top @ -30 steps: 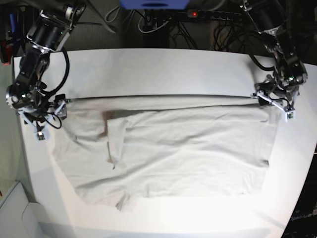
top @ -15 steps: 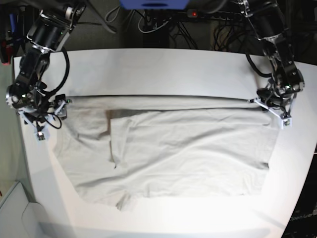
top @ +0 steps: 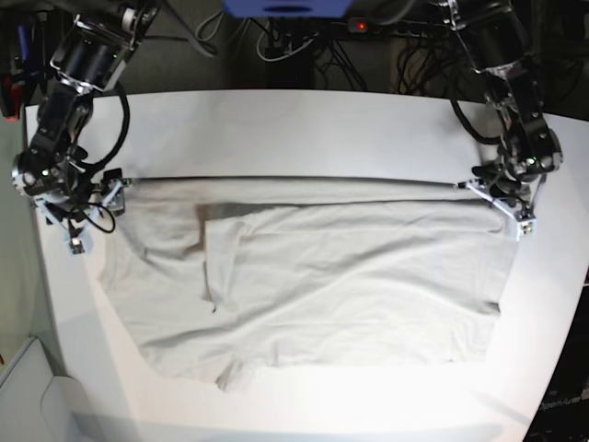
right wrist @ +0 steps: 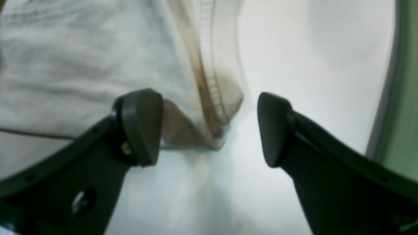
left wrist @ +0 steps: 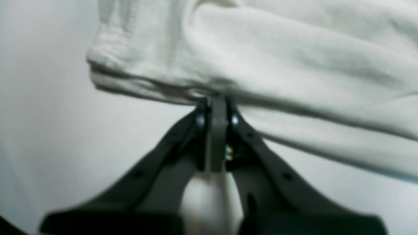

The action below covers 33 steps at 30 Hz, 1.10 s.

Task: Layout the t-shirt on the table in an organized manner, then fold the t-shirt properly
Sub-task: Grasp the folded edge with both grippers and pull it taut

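Observation:
The pale grey-beige t-shirt (top: 313, 276) lies spread and wrinkled across the white table (top: 276, 129), its far edge folded over in a straight line. On the right of the base view, my left gripper (top: 502, 204) is at the shirt's far right corner. The left wrist view shows this gripper (left wrist: 217, 102) shut on a fold of the t-shirt (left wrist: 277, 58). My right gripper (top: 87, 221) is at the far left corner. In the right wrist view it (right wrist: 209, 127) stands open, and the shirt's stitched hem corner (right wrist: 215, 98) lies between its fingers, ungripped.
A power strip (top: 396, 28) and tangled cables (top: 304, 46) run behind the table's far edge. The table's left edge (right wrist: 382, 98) is close beside my right gripper, with green floor beyond it. Bare tabletop (top: 534, 350) surrounds the shirt.
My left gripper has closed on the shirt's far right corner. The right gripper stayed open and shifted a little.

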Motion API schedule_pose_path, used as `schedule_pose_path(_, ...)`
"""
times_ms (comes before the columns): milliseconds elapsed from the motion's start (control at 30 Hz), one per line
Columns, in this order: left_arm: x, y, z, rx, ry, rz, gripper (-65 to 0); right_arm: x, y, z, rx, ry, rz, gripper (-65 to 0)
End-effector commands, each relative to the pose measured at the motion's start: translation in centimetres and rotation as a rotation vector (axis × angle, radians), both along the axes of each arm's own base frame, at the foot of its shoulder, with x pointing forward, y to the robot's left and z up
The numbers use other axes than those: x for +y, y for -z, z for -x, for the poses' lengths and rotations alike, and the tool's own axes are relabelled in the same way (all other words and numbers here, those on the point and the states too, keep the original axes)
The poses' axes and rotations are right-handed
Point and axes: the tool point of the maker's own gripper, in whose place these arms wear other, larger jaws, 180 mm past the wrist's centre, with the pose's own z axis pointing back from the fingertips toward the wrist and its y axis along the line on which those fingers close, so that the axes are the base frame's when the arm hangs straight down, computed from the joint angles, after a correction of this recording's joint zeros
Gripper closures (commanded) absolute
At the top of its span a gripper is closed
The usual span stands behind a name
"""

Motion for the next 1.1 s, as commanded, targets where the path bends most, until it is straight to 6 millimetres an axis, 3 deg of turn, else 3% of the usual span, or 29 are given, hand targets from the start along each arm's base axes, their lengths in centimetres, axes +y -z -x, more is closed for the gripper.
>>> schedule_pose_path(0, 0.8, -1.3, -0.1, -0.032, -0.002, -0.034, -1.9, -0.5, -1.5, -1.2, -0.057, 0.000, 0.008, -45.9)
schedule_pose_path(100, 1.2, -2.5, 0.4, -0.054, 0.009, -0.069, -5.6, -0.5, -1.5, -1.2, -0.057, 0.000, 0.008, -45.9)
schedule_pose_path(300, 2.6, -3.5, 1.0, -0.081, -0.026, -0.095, -35.6, -0.4, -1.5, -1.2, -0.057, -0.001, 0.004, -45.9)
schedule_pose_path(400, 3.8, -3.8, 0.8, -0.094, -0.068, -0.090, -45.2, -0.4, -1.5, -1.2, -0.057, -0.001, 0.004, -45.9)
schedule_pose_path(667, 7.2, -4.0, -1.0, -0.120, -0.094, -0.116, -46.2, -0.4, -1.4, -1.1, -0.054, 0.000, 0.006, -45.9)
schedule_pose_path(1067, 7.1, -1.8, -1.6, -0.084, -0.110, -0.065, -46.2, -0.4, -1.4, -1.1, -0.054, 0.000, 0.006, -45.9)
